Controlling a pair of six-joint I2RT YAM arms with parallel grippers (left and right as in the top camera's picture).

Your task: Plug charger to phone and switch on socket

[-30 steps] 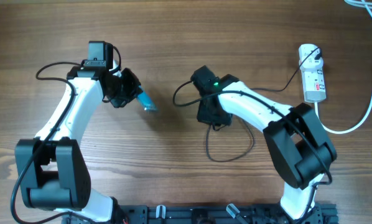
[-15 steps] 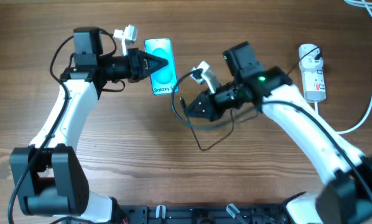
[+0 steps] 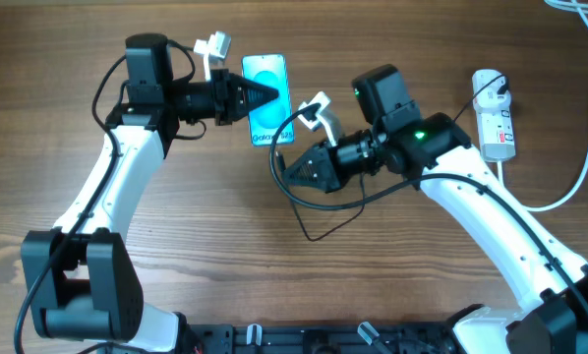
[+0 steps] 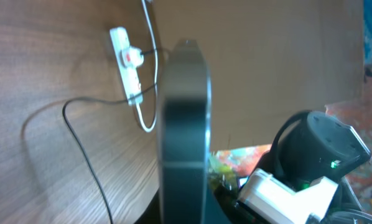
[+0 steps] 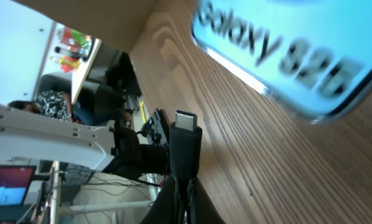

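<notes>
My left gripper [image 3: 263,96] is clamped on the phone [image 3: 266,71], gripping it across its thickness with the cyan screen facing up and the Galaxy end nearest my other arm. My right gripper [image 3: 296,169] is closed on the charger [image 5: 185,143] just behind its small plug tip, which sticks out ahead of the fingers toward that end of the phone, near it but not touching. The thin black cable loops back under my right gripper across the counter [image 3: 176,246]. The socket [image 3: 496,123] lies well behind my right gripper, with its thick white cord [image 3: 569,192] trailing beside it.
</notes>
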